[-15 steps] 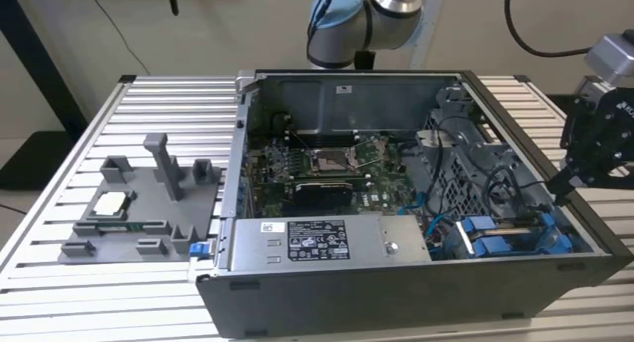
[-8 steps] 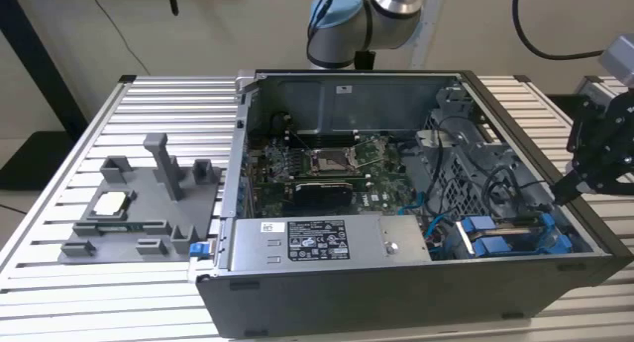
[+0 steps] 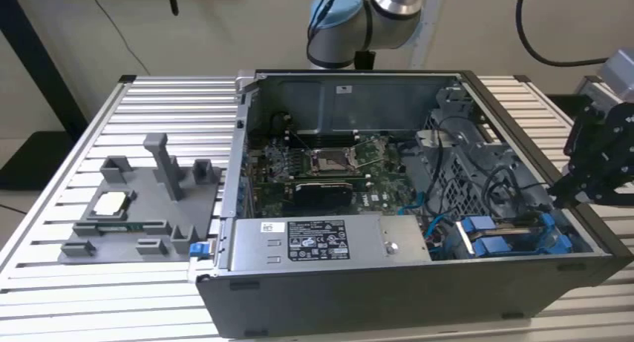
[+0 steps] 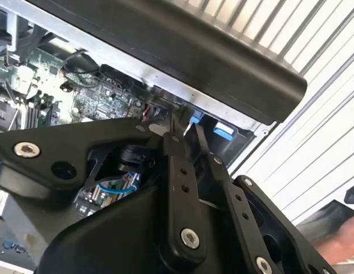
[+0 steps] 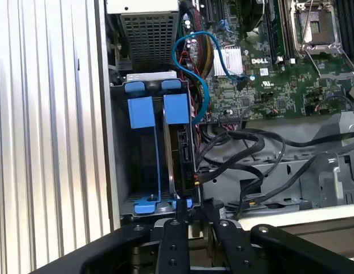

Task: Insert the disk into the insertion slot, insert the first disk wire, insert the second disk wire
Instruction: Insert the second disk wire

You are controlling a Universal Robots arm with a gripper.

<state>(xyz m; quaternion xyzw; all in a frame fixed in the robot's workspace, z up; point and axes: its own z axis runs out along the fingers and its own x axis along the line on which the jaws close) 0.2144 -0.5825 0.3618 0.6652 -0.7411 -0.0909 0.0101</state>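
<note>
The disk [image 5: 175, 114] stands edge-on in its blue frame inside the insertion slot [image 5: 139, 165] of the drive cage, seen in the first wrist view. In the exterior view the blue frames [image 3: 505, 237] show at the case's lower right corner. Black wires [image 5: 239, 151] run beside the disk's connector edge [image 5: 185, 151], and I cannot tell whether any is plugged in. A blue wire [image 5: 195, 63] loops above the cage. My gripper [image 3: 572, 195] hovers at the case's right wall, just above the cage. Its fingers [image 5: 178, 228] are slightly open, with nothing seen between them. The fingertips are close together in the second wrist view, where the gripper [image 4: 185, 123] points at the case edge.
The open computer case [image 3: 554, 271] lies on a slatted metal table [image 3: 178, 104]. A silver labelled power-supply box [image 3: 327, 242] sits along the case's near side and the motherboard [image 3: 327, 164] fills its middle. A grey fixture [image 3: 139, 208] with small parts stands at the exterior view's left.
</note>
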